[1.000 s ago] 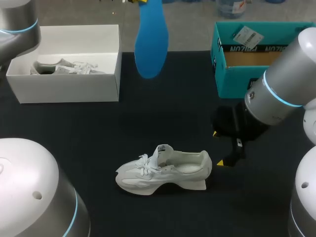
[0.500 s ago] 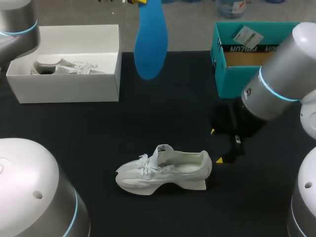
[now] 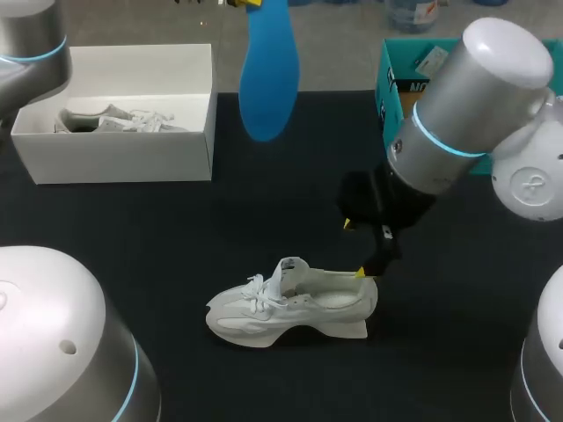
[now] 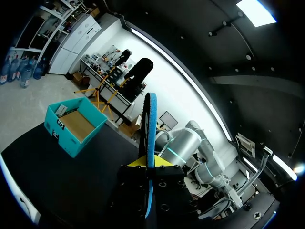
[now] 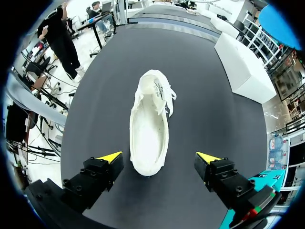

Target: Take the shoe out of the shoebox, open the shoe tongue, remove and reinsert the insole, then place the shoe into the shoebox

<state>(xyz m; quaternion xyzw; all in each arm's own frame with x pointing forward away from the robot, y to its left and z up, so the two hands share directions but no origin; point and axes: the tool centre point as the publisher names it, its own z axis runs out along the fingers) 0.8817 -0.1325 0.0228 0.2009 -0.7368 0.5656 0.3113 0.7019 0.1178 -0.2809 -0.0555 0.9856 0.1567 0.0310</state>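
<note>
**A:** Where is the white shoe (image 3: 295, 303)?

**B:** On the counter (image 3: 158, 237), standing on its sole near the front middle, well apart from both boxes; its toe points to my left; its tongue stands up over the laces.

**A:** And the right hand (image 5: 158, 157)?

**B:** Released; its two yellow-tipped fingers stand wide apart, one to each side of the shoe's heel; in the right wrist view neither touches it, and the toe points away from the hand; in the head view the arm comes in from the right and the hand hangs at the heel end; whether the nearer tip meets the heel's rim there I cannot tell.

**A:** The blue insole (image 3: 268, 75)?

**B:** Out of the shoe; the left hand (image 4: 148, 164) is clenched on it, holding it high over the far middle of the counter; it hangs lengthwise, a rounded end lowest; in the left wrist view it runs edge-on, straight out between the fingers.

**A:** The boxes?

**B:** The white shoebox (image 3: 123, 149) sits open at the far left, a second shoe (image 3: 114, 119) lying in it; the teal box (image 4: 71, 129) sits open at the far right, brown inside, partly hidden by the right arm in the head view.
</note>
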